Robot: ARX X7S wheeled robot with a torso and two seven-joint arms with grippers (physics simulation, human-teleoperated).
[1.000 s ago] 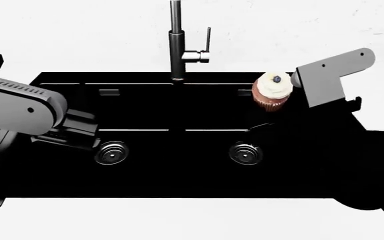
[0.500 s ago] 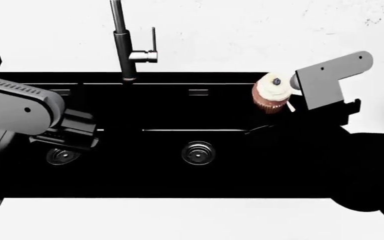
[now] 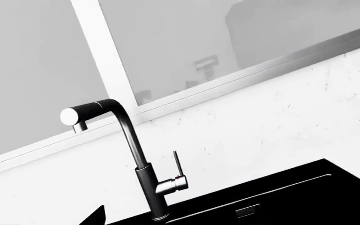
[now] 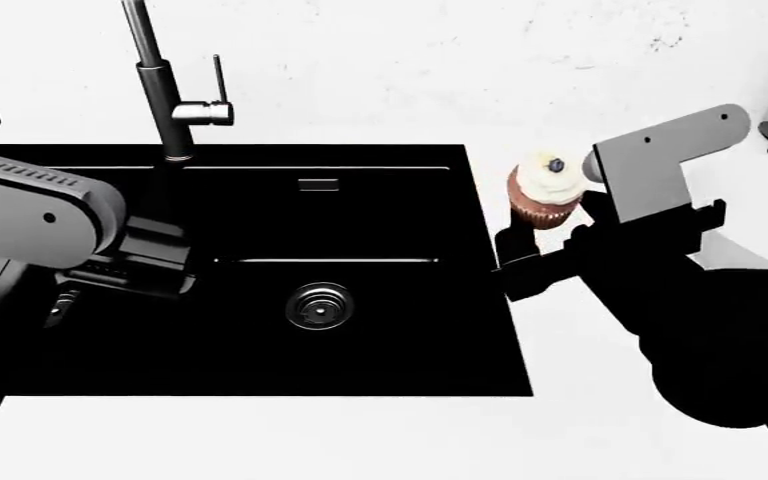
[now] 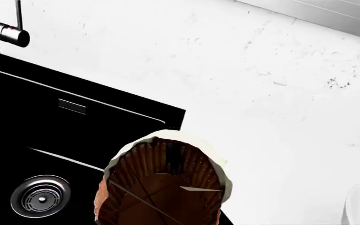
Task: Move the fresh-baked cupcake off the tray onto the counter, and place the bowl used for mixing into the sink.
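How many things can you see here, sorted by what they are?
Cupcake: 1
Sink: 1
Faucet: 1
Drains: 2
Robot arms: 2, the left arm and the right arm
Total: 7

Grey arm shells (image 4: 24, 215), black joints (matte).
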